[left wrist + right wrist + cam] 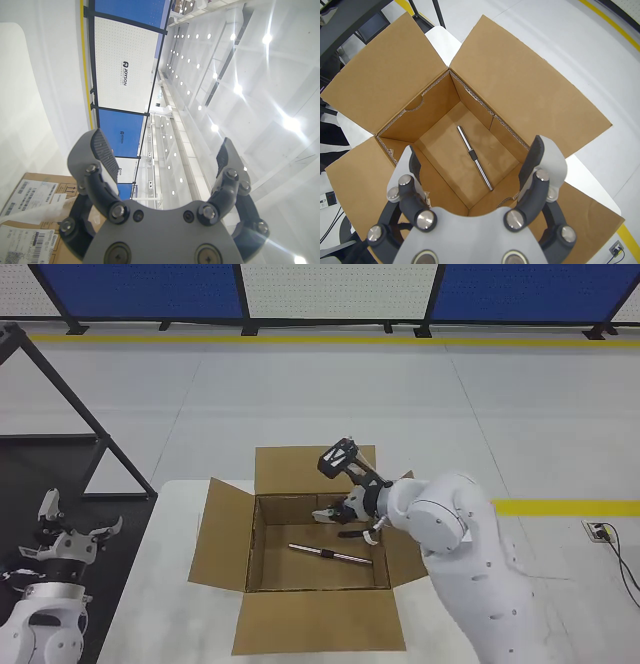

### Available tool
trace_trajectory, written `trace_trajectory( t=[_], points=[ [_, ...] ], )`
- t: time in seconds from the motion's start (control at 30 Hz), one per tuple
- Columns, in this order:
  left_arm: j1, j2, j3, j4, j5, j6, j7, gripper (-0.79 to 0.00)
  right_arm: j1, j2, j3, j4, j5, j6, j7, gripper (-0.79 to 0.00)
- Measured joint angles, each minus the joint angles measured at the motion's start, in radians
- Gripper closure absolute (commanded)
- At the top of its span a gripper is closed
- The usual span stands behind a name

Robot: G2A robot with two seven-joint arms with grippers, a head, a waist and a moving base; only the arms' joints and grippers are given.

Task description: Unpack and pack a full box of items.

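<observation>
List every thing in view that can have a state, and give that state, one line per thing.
Cardboard box, open, all four flaps folded out.
Metal rod, lying flat on the box floor.
Right end effector, open, empty, above the box.
Left end effector, open, empty, away from the box.

Right arm (455, 529): smooth, rounded white shells, with a black open bracket (338, 456) at the wrist. Left arm (35, 624): white shell with a grey collar. Right pincer (475, 147) and left pincer (162, 137) share one build: two fingers with pale grey outer shells and black ribbed pads (531, 156); curved black links (535, 197) pinned by round silver bolts (425, 219); a pale grey base plate (470, 237) carrying two recessed cross-head screws (117, 255).
</observation>
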Motion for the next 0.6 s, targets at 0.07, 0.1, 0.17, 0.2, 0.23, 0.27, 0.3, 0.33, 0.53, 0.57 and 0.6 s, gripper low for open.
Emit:
trace_trajectory(
  t=[0.07, 0.1, 0.17, 0.2, 0.23, 0.27, 0.3, 0.33, 0.53, 0.57, 0.6],
  points=[
    [0.0, 0.0, 0.0, 0.0, 0.0, 0.0, 0.0, -0.785, 0.0, 0.0, 0.0, 0.0, 0.0, 0.0, 0.0, -0.785],
    [0.0, 0.0, 0.0, 0.0, 0.0, 0.0, 0.0, -0.785, 0.0, 0.0, 0.0, 0.0, 0.0, 0.0, 0.0, -0.785],
    [0.0, 0.0, 0.0, 0.0, 0.0, 0.0, 0.0, -0.785, -0.015, 0.002, -0.006, -0.016, -0.015, -0.015, -0.018, -0.785],
    [0.0, 0.0, 0.0, 0.0, 0.0, 0.0, 0.0, -0.785, -0.037, 0.004, -0.024, -0.032, -0.042, -0.044, -0.054, -0.785],
    [0.0, 0.0, 0.0, 0.0, 0.0, 0.0, 0.0, -0.785, -0.043, 0.005, -0.041, -0.031, -0.062, -0.064, -0.079, -0.785],
    [0.0, 0.0, 0.0, 0.0, 0.0, 0.0, 0.0, -0.785, -0.036, 0.004, -0.06, -0.015, -0.076, -0.074, -0.09, -0.785],
    [0.0, 0.0, 0.0, 0.0, 0.0, 0.0, 0.0, -0.785, -0.011, 0.0, -0.089, 0.023, -0.081, -0.077, -0.075, -0.785],
    [0.0, 0.0, 0.0, 0.0, 0.0, 0.0, 0.0, -0.785, 0.014, -0.005, -0.111, 0.058, -0.074, -0.08, -0.046, -0.785],
    [0.0, 0.0, 0.0, 0.0, 0.0, 0.0, 0.0, -0.785, 0.197, -0.046, -0.257, 0.339, 0.002, -0.168, 0.024, -0.785],
    [0.0, 0.0, 0.0, 0.0, 0.0, 0.0, 0.0, -0.785, 0.22, -0.052, -0.274, 0.378, 0.012, -0.181, 0.022, -0.785],
    [0.0, 0.0, 0.0, 0.0, 0.0, 0.0, 0.0, -0.785, 0.247, -0.06, -0.299, 0.428, 0.019, -0.202, 0.024, -0.785]
  ],
)
